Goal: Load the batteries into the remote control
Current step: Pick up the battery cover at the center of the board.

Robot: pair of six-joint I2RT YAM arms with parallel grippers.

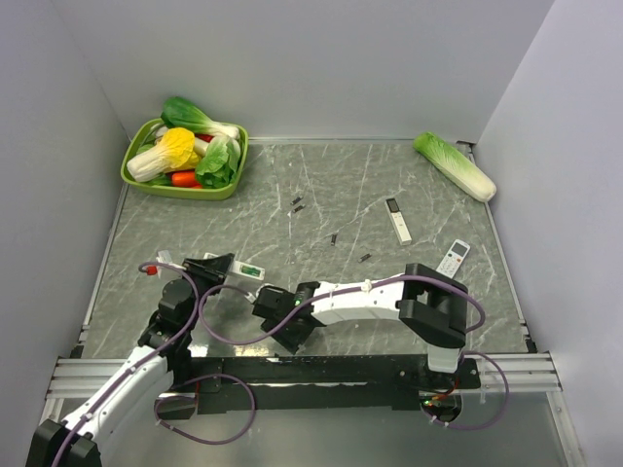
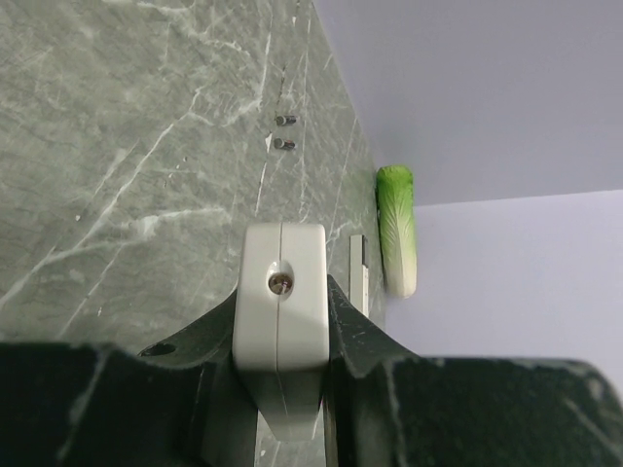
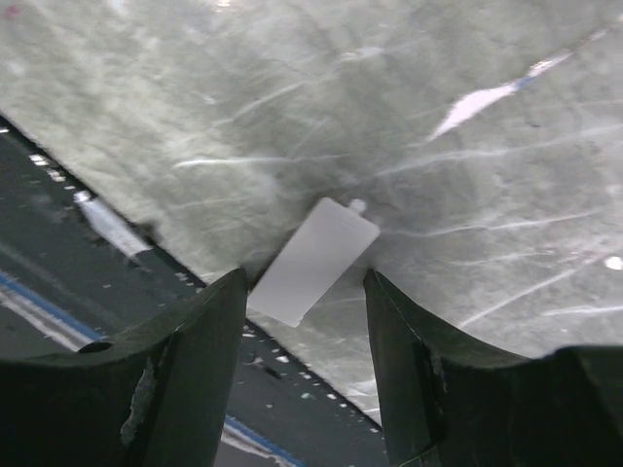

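- At the far left corner of the grey marbled bench (image 1: 195, 233) sits a lime-green tray (image 1: 136, 180) heaped with toy vegetables; it is well apart from everything else.
- My left hand (image 2: 282, 292) is clenched on the long, slim white remote control (image 1: 249, 268), near the front left of the bench; a green patch shows on the remote's upward face; the wrist view sees it end-on, pinched between both fingers.
- My right hand (image 3: 304, 282) lies just to the right of that, released; it has one finger on either side of a thin flat white plate (image 3: 313, 255) lying right at the near edge of the bench; I cannot tell whether the fingers touch it.
- Farther back, mid-bench, a pair of tiny dark cells (image 1: 297, 203) lie close together.
- The two tiny slim batteries (image 1: 334, 237) lie loose on the bench, apart from each other, right of that pair and well apart from the remote control; they are too small to tell their colour.
- Right again lies a white remote with a black end section (image 1: 397, 220); nearer the front is a shorter white remote with many buttons (image 1: 453, 258).
- A pale green napa cabbage (image 1: 455, 165) lies in the far right corner.
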